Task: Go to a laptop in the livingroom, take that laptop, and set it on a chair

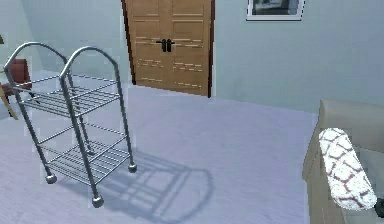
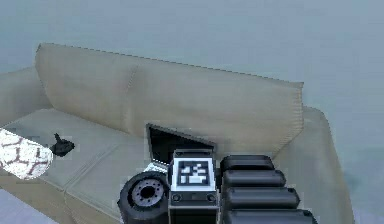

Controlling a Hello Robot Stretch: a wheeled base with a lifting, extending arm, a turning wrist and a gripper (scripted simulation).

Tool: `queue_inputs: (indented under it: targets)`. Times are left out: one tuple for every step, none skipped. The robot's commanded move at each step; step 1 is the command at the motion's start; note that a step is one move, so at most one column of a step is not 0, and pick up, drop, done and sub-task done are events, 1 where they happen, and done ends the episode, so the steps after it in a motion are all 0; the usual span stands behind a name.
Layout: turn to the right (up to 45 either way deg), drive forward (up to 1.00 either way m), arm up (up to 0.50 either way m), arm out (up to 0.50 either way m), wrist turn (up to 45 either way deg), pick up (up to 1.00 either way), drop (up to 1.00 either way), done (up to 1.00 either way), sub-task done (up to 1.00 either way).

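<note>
A laptop (image 2: 178, 143) stands with its dark screen raised on the seat of a beige sofa (image 2: 200, 100) in the arm side view. The arm's dark bar rises in front of it, with a white marked square (image 2: 193, 172) at its end. Left of that square is the gripper's (image 2: 146, 197) round dark body, low in the picture and just before the laptop's base. Its far end cannot be made out, so I cannot tell whether it holds anything.
A white patterned pillow (image 2: 22, 155) and a small dark object (image 2: 63, 146) lie on the sofa's left seat. In the forward view a metal wire cart (image 1: 75, 115) stands at the left, a wooden double door (image 1: 168, 45) at the back, and the sofa's end with the pillow (image 1: 345, 168) at the right. Open floor lies between them.
</note>
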Motion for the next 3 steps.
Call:
queue_inputs:
  targets:
    - [0.0,0.00,0.00,0.14,0.0,0.00,0.00,0.00,0.00]
    - [0.0,0.00,0.00,0.00,45.0,0.00,0.00,0.00,0.00]
    - [0.0,0.00,0.00,0.00,45.0,0.00,0.00,0.00,0.00]
